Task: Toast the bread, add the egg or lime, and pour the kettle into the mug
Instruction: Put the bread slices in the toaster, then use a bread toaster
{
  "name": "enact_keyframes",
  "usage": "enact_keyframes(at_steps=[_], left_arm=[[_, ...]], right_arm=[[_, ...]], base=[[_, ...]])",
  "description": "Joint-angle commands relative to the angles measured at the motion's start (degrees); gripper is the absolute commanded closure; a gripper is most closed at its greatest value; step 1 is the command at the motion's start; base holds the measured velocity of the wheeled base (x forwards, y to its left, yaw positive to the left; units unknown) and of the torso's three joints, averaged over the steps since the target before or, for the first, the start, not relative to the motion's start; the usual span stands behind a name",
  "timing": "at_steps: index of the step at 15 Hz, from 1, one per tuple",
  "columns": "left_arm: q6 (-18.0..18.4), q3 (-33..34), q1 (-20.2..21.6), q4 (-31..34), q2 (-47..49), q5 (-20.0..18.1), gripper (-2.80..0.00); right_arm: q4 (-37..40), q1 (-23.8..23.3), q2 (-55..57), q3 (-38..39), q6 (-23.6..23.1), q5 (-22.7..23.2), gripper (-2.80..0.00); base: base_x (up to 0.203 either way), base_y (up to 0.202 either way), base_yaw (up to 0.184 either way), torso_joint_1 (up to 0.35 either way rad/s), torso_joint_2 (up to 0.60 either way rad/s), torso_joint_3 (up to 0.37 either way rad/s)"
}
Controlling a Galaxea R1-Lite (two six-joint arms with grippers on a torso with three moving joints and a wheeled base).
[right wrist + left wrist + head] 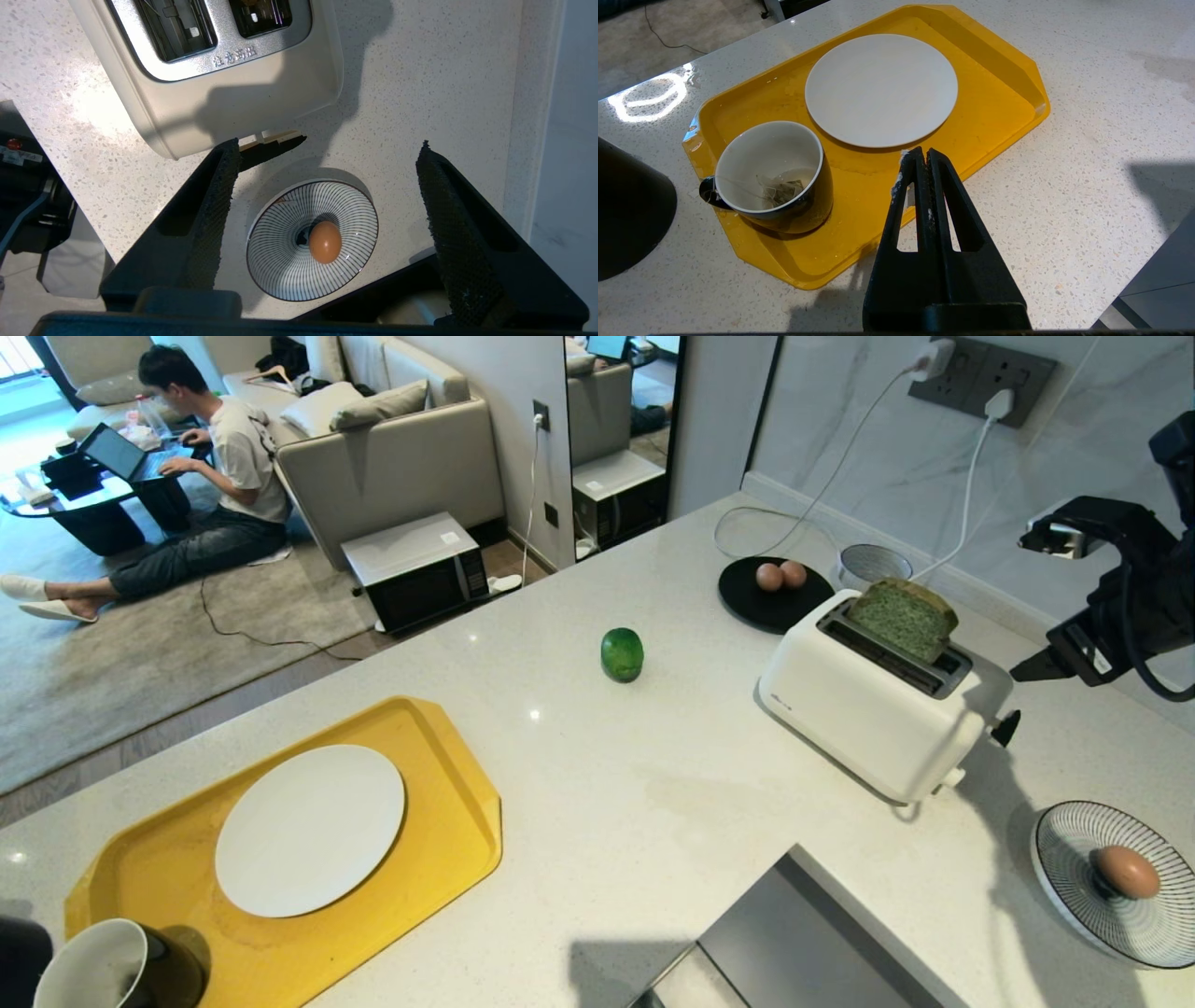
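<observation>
Nearest to the robot, at the left corner of the white speckled counter (653, 803), the mug (773, 175) stands on a yellow tray (999, 93), with a tea bag lying in its white inside. Beside it on the same tray lies an empty white plate (881, 88). The left gripper (923, 156) hangs over the near edge of the tray with its fingers pressed together and holding nothing. A dark rounded shape, which can be the kettle (630, 210), stands just beside the tray, next to the mug. On the right side, one egg (325, 241) rests in the middle of a striped bowl (280, 247). The right gripper (327, 154) is above this bowl, its fingers spread wide apart, and it touches nothing. Further away stands a white toaster (868, 709), and the green bread (904, 616) sticks up from its far slot. The lime (622, 654) lies alone on the counter, left of the toaster and well apart from it. Behind the toaster, two more eggs (781, 576) lie on a black plate (756, 607). Far in the room, a person (233, 457) sits on the floor with a laptop (121, 453).
</observation>
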Motion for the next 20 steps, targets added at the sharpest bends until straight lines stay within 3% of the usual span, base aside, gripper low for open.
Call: enact_keyframes(at_steps=[1, 2, 6, 8, 9, 13, 14, 20], left_arm=[[0.0, 0.09, 0.02, -0.05, -0.04, 0.05, 0.0], [0.0, 0.09, -0.04, -0.05, -0.04, -0.01, 0.0], [0.0, 0.09, 0.02, -0.05, -0.04, -0.01, 0.0], [0.0, 0.09, 0.02, -0.05, -0.04, -0.01, 0.0], [0.0, 0.09, 0.02, -0.05, -0.04, 0.06, 0.0], [0.0, 0.09, 0.01, -0.05, -0.04, 0.0, 0.0], [0.0, 0.09, 0.02, -0.05, -0.04, 0.08, 0.0], [0.0, 0.09, 0.02, -0.05, -0.04, -0.01, 0.0]], right_arm=[[0.25, -0.05, -1.44, 0.79, 1.18, 0.02, -2.8], [0.25, -0.07, -2.46, 1.91, 1.57, 0.08, 0.0], [0.11, -0.65, -6.13, 9.08, 3.03, 1.95, 0.0], [-2.6, -0.53, -6.83, 12.68, 10.57, 3.79, 0.0], [-5.21, -0.52, -7.22, 15.28, 12.06, 4.13, 0.0], [-21.68, -0.73, -8.78, 28.38, 13.03, 1.38, 0.0], [-22.39, -0.74, -8.87, 28.85, 12.89, -0.79, 0.0], [-22.91, -0.84, -8.78, 30.24, 13.6, -2.32, 0.0]], base=[[0.0, 0.0, 0.0, 0.0, 0.0, 0.0], [0.0, 0.0, 0.0, 0.0, 0.0, 0.0], [0.0, 0.0, 0.0, 0.0, 0.0, 0.0], [0.0, 0.0, 0.0, 0.0, 0.0, 0.0], [0.0, 0.0, 0.0, 0.0, 0.0, 0.0], [0.0, 0.0, 0.0, 0.0, 0.0, 0.0], [0.0, 0.0, 0.0, 0.0, 0.0, 0.0], [0.0, 0.0, 0.0, 0.0, 0.0, 0.0]])
